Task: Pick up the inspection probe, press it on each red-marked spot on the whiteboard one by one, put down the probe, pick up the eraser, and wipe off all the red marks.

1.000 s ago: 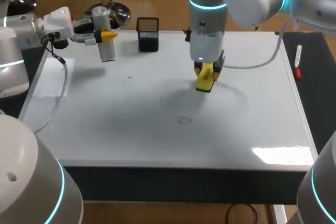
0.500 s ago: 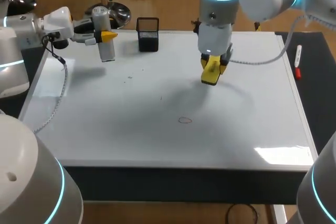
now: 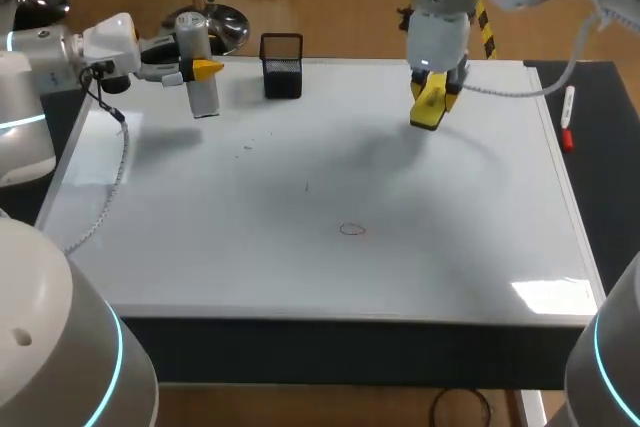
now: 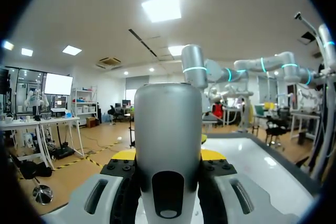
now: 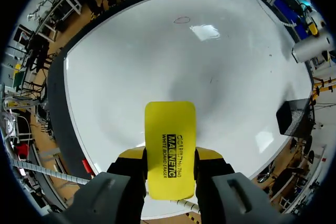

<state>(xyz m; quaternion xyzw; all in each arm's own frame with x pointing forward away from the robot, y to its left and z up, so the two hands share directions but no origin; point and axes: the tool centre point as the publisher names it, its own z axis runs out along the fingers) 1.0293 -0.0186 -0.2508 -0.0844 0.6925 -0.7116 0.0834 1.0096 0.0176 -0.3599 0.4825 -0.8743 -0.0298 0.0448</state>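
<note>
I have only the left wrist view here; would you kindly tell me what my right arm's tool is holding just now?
Observer: The right tool is shut on a yellow rectangular whiteboard eraser.
Operator: Thank you. Are any red marks on the board?
Observer: Yes, one small red ring shows on the white whiteboard, near its middle.
Operator: Is the eraser over that ring?
Observer: No, the eraser is off towards the board's far edge, well apart from the ring.

Table (image 3: 350,352) dark along front edge; black strip (image 3: 603,162) at right; light glare (image 3: 545,292) on white top
</note>
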